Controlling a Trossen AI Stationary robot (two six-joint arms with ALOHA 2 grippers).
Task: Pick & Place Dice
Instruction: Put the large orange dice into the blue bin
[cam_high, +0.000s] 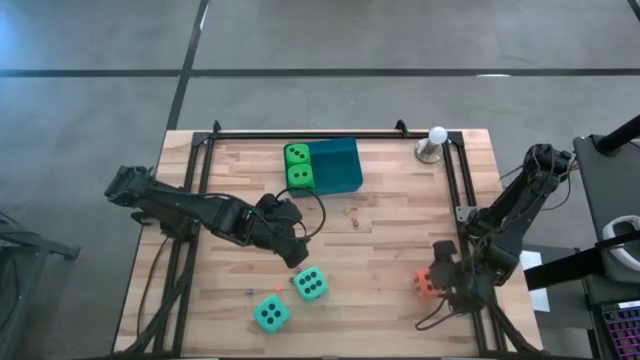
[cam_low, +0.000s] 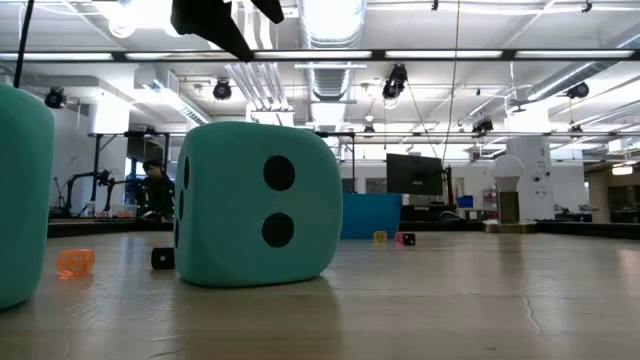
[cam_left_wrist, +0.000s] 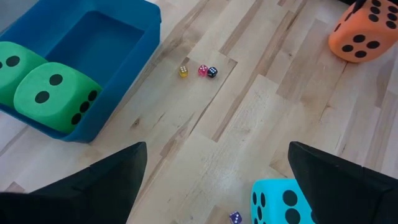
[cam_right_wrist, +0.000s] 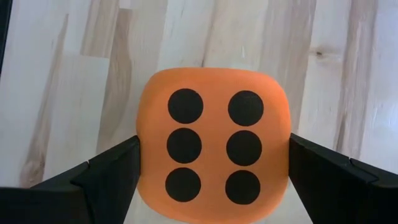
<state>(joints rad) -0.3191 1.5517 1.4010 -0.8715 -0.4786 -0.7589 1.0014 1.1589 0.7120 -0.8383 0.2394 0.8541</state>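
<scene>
Two bright green dice (cam_high: 298, 166) lie in the blue tray (cam_high: 340, 165) at the table's far side, seen too in the left wrist view as green dice (cam_left_wrist: 53, 93) in the tray (cam_left_wrist: 118, 37). Two teal dice (cam_high: 310, 284) (cam_high: 271, 314) rest on the wood near the front. My left gripper (cam_high: 292, 250) hovers open above and just behind them; one teal die (cam_left_wrist: 283, 202) shows below its fingers. The orange-red die (cam_right_wrist: 214, 149), six pips up, sits between the fingers of my right gripper (cam_high: 440, 285) at the front right. My right gripper has the orange-red die pinched between its two fingers (cam_right_wrist: 115, 165), one on each of two opposite side faces (cam_right_wrist: 144, 155). The fingers come from above, slanting steeply down. The six-pip face points up. Whether the die stands on the table or is raised, I cannot tell.
Three tiny dice (cam_left_wrist: 199, 70) lie on the wood between the tray and the orange-red die. More tiny dice lie near the teal ones (cam_low: 75, 262). A white ball on a metal stand (cam_high: 436, 142) stands at the far right corner. Black frame rails run along the table's left and right edges.
</scene>
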